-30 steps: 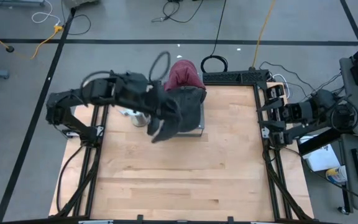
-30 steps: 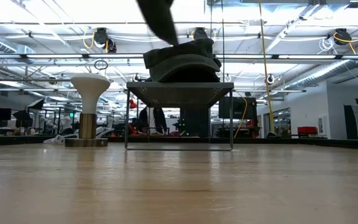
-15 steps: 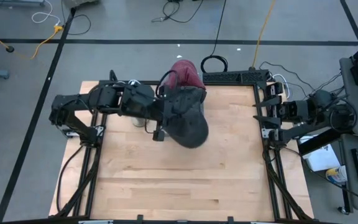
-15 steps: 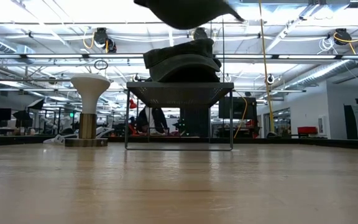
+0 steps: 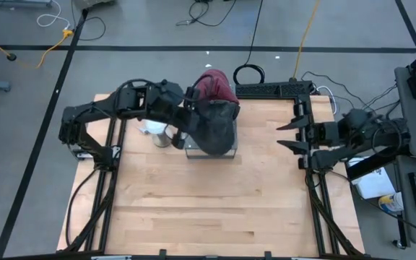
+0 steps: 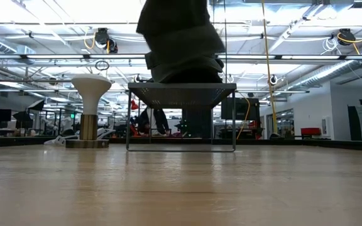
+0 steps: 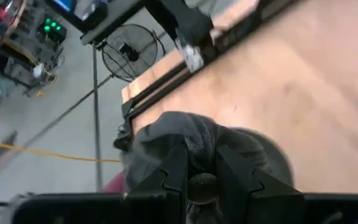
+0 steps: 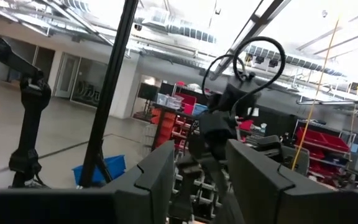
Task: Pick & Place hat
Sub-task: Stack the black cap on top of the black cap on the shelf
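Wood table (image 5: 208,195) w/ black frame rails on both sides, grey floor around it w/ cables and tape lines. A wire rack (image 6: 181,94) stands at the table's far edge; a white stand (image 6: 90,107) sits beside it. Low view looks into a big workshop behind: ceiling pipes, lights, shelving.

Left gripper (image 5: 186,133) is over the rack, fingers clamped on a dark hat (image 5: 211,126). Hat hangs just above the rack, over another dark hat (image 6: 184,68) lying on it; high view also has a red hat (image 5: 215,85) at the rack's far side, partly covered.

Left wrist view: fingers (image 7: 178,171) close together w/ hat cloth (image 7: 229,146) pinched between them, which high view can't show. Low view gives the stack: held hat (image 6: 178,28) draped down onto or just above the resting one, can't tell if touching. Red hat is hidden there.

Right gripper (image 5: 289,135) waits at the table's right edge, well apart from the rack, fingers spread, nothing in them. Right wrist view (image 8: 201,168) looks across to the room and the other arm.
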Motion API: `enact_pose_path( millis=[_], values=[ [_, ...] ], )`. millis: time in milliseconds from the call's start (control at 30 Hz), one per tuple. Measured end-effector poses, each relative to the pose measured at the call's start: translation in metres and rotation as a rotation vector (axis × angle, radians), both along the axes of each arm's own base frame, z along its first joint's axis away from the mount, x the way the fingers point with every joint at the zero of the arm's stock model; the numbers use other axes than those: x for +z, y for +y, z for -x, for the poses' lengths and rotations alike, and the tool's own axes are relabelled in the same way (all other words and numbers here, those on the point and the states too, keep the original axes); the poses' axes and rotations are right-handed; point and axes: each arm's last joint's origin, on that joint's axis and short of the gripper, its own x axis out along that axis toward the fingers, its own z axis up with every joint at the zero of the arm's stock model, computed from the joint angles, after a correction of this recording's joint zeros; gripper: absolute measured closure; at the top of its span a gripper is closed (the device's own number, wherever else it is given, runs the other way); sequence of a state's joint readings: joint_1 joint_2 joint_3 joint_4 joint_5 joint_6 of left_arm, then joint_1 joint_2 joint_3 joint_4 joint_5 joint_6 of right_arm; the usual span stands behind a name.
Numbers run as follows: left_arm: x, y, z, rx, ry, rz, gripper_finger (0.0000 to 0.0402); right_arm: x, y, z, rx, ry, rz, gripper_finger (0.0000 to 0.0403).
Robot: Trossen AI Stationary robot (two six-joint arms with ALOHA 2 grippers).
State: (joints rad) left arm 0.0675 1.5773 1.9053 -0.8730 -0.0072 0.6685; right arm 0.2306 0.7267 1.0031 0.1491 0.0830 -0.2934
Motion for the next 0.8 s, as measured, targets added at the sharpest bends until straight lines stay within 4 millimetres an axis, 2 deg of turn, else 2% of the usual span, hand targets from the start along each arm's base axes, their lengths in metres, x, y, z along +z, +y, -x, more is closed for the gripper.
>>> enact_pose_path(
  millis=[267, 500, 667, 800],
  values=[
    [-0.004, 0.029, 0.002, -0.042, 0.053, -0.213, 0.0348, -0.002, 0.003, -0.014, 0.013, 0.006, -0.04, 0.0264],
    [-0.008, 0.052, -0.002, 0.006, 0.059, -0.219, 0.0348, -0.003, 0.003, -0.019, -0.023, 0.013, -0.051, 0.0264],
    [-0.024, 0.062, -0.017, -0.015, 0.096, -0.172, 0.0348, -0.003, 0.001, -0.02, -0.088, 0.018, -0.073, 0.0264],
    [-0.042, 0.068, -0.033, 0.054, 0.164, -0.185, 0.0348, -0.003, 0.002, -0.02, -0.09, 0.016, -0.053, 0.0264]
  ],
)
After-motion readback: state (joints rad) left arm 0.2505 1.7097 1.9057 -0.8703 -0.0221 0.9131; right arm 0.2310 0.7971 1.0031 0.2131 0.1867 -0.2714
